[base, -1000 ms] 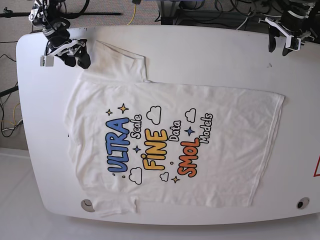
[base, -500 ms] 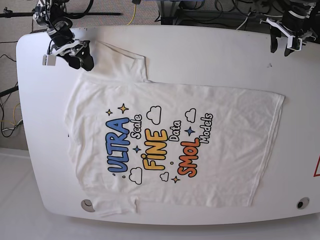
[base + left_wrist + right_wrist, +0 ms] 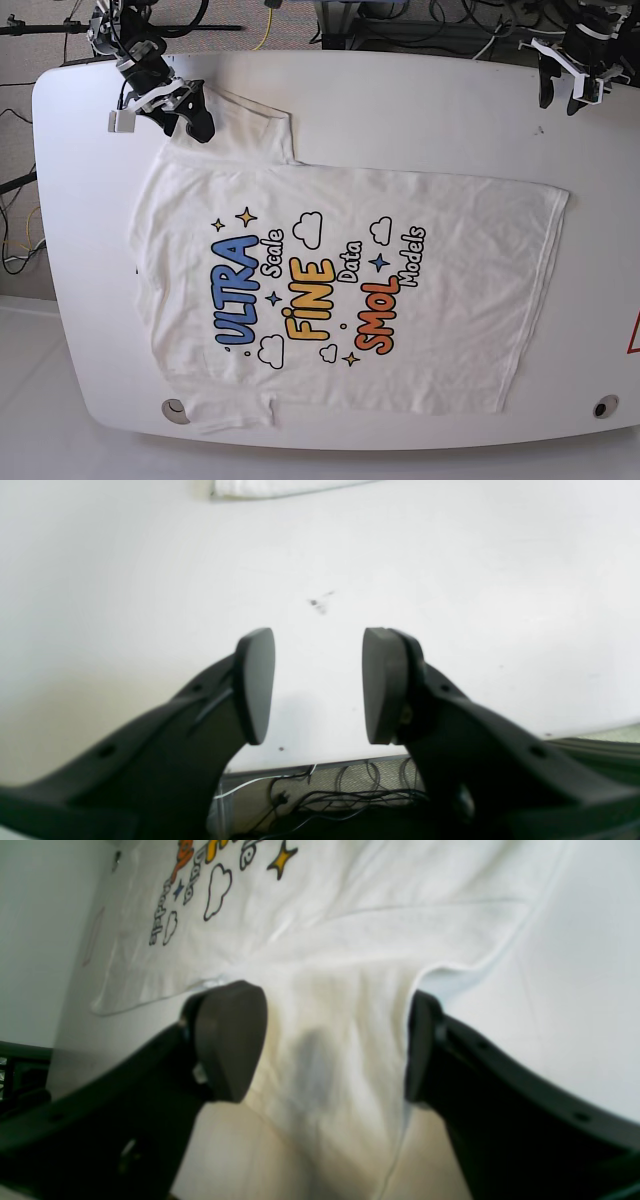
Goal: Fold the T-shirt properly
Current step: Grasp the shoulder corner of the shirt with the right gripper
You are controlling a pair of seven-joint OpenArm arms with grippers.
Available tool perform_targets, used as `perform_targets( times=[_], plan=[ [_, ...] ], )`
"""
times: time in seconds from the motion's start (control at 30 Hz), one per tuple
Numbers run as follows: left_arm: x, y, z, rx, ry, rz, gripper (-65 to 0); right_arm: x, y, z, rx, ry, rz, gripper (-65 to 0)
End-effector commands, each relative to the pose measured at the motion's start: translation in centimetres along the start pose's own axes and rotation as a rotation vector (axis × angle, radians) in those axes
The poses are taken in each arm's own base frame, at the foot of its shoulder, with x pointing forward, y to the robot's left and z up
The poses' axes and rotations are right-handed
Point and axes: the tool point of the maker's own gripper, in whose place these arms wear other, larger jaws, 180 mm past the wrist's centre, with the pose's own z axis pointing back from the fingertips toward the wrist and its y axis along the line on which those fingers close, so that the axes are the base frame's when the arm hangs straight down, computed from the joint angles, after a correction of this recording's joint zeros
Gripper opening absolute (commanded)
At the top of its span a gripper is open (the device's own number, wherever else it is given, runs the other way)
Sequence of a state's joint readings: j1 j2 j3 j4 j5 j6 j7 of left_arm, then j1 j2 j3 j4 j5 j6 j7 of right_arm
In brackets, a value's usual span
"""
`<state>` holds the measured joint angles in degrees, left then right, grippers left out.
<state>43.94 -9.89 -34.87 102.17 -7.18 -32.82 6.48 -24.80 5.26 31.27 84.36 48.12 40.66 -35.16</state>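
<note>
The white T-shirt lies flat and spread on the white table, print up, with "ULTRA", "FINE", "SMOL" lettering. My right gripper is open over the shirt's upper-left sleeve; in the right wrist view its jaws straddle the sleeve fabric without closing on it. My left gripper is open and empty over bare table at the far right corner, well away from the shirt. In the left wrist view its fingertips frame only table surface, with a shirt edge far off.
Cables and stands lie on the floor beyond the table's far edge. Two round holes sit in the table at the near left and near right. A small dark mark is on the table before the left gripper.
My right gripper has moved rightward from the table's left corner onto the shirt's upper-left sleeve. My left gripper has barely moved.
</note>
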Motion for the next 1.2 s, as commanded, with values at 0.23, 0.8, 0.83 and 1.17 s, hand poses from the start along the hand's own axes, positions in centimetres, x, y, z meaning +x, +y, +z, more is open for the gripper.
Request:
perform_targets(
  times=[0.23,0.8,0.83,1.17],
  plan=[
    [0.8,0.3,0.3,0.004,-0.033,0.004,-37.8,-1.9,-1.8,1.3,-0.079,0.133,0.024,-23.9],
    [1.2,0.9,-0.2,0.003,-0.020,0.031,-38.7,-2.9,-1.6,1.1,-0.059,0.159,0.012,-61.4],
    [1.3,1.0,-0.4,0.004,-0.020,0.037,-38.7,-2.8,-1.6,1.0,-0.059,0.157,0.014,-65.0],
    [1.8,2.7,-0.7,0.024,0.020,0.181,-37.1,-2.3,-1.9,1.0,-0.067,0.153,0.027,-65.0]
  ],
)
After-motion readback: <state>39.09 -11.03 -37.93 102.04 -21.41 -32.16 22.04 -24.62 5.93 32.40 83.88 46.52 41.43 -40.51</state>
